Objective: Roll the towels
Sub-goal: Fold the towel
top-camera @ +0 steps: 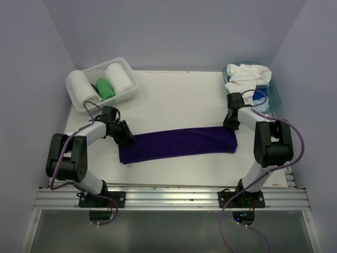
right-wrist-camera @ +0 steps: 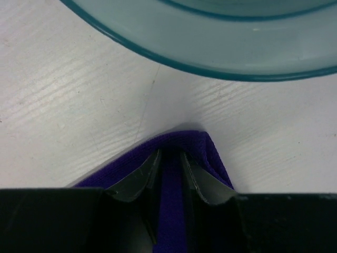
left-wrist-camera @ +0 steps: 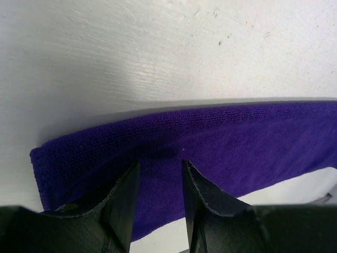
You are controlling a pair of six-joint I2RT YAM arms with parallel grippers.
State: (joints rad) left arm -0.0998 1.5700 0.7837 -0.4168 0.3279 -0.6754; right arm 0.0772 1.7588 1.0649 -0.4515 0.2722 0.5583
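Observation:
A deep purple towel (top-camera: 179, 143) lies folded into a long strip across the middle of the table. My left gripper (top-camera: 126, 138) is at its left end; in the left wrist view the gripper (left-wrist-camera: 160, 163) stands open, with flat purple towel (left-wrist-camera: 237, 142) showing in the gap under the tips. My right gripper (top-camera: 230, 125) is at the strip's far right corner. In the right wrist view that gripper (right-wrist-camera: 170, 154) is slightly open over the purple towel (right-wrist-camera: 215, 161).
A white lattice basket (top-camera: 135, 84) at the back left holds two rolled white towels (top-camera: 83, 87) (top-camera: 119, 77) and a rolled green towel (top-camera: 105, 88). A teal tub (top-camera: 276, 98) (right-wrist-camera: 210, 52) at the back right holds a loose white towel (top-camera: 247, 74), just beyond my right gripper.

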